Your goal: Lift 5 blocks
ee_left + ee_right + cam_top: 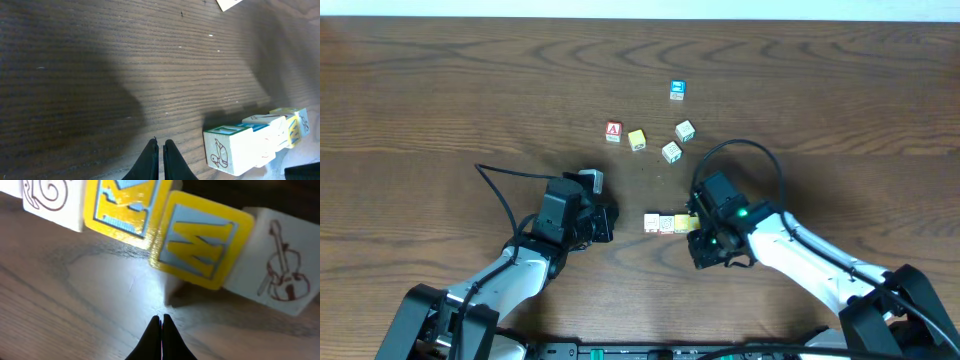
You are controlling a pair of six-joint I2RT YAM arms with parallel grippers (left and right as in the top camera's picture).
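The blocks [667, 222] sit in a short row, side against side, mid-table [440, 90] toward its front edge, between the two arms; they are small wooden cubes, whitish ones drawn in reddish line with a swirl and a violin, and two with yellow-rimmed pale blue faces and yellow letters; the tilted yellow block [200, 240] leans out of line; the turtle block [227, 150] ends the row; the left gripper [160, 146] is closed on nothing, just beside it; the right gripper [161, 319], fingers together, empty, points at the tilted one.

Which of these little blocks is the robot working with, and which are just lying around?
Job: the lined-up row of yellow and whitish wooden alphabet cubes.
Lying about: blue-faced wooden cube; red wooden cube marked A; loose yellow cube; two loose whitish cubes.
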